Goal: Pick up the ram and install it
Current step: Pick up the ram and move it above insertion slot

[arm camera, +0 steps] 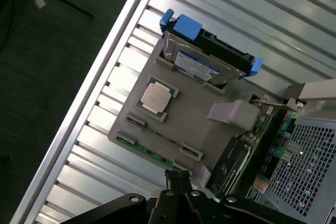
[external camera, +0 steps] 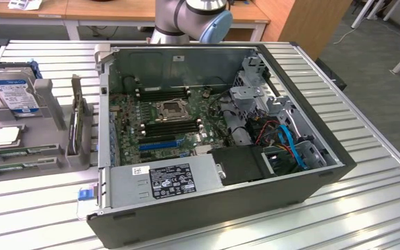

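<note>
The ram is a thin green stick (external camera: 16, 167) lying flat along the front edge of a grey holder (external camera: 50, 156), to the exterior view's left of the open computer case (external camera: 221, 208). A second green stick (external camera: 21, 151) lies just behind it. In the wrist view the green ram (arm camera: 149, 154) runs along the holder's (arm camera: 194, 124) edge. My gripper (arm camera: 177, 176) hangs well above that edge, fingers shut together with nothing between them. Black memory slots (external camera: 172, 126) sit on the motherboard beside the processor socket (external camera: 170, 110).
The holder also carries a hard drive (external camera: 11, 91) with blue rails, a loose processor (external camera: 5, 135) and an upright dark expansion card (external camera: 82, 127). The arm's base (external camera: 186, 15) stands behind the case. A power supply (external camera: 165, 179) and blue cables (external camera: 294, 148) fill the case's front.
</note>
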You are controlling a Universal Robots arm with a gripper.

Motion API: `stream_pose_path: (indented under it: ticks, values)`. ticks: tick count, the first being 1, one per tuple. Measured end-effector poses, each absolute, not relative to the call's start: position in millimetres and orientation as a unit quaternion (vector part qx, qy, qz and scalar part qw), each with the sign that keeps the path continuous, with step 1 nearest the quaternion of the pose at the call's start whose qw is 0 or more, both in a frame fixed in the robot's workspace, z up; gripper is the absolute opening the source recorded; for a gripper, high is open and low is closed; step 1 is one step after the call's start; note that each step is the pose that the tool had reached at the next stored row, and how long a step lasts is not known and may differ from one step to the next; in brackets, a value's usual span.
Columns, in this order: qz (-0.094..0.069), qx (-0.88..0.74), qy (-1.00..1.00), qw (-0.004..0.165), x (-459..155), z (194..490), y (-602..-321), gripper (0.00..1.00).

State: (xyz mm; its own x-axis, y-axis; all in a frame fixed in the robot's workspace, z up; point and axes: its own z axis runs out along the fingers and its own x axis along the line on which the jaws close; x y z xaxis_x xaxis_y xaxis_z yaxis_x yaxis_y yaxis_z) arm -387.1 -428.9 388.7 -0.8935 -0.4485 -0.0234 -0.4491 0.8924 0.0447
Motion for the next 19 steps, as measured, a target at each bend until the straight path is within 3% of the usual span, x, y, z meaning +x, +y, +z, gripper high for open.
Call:
stream_pose_path:
  ticks: [19]
  values:
    - [0.025, -0.371, 0.928, 0.003, -387.1, 387.6, -428.9, 0.10]
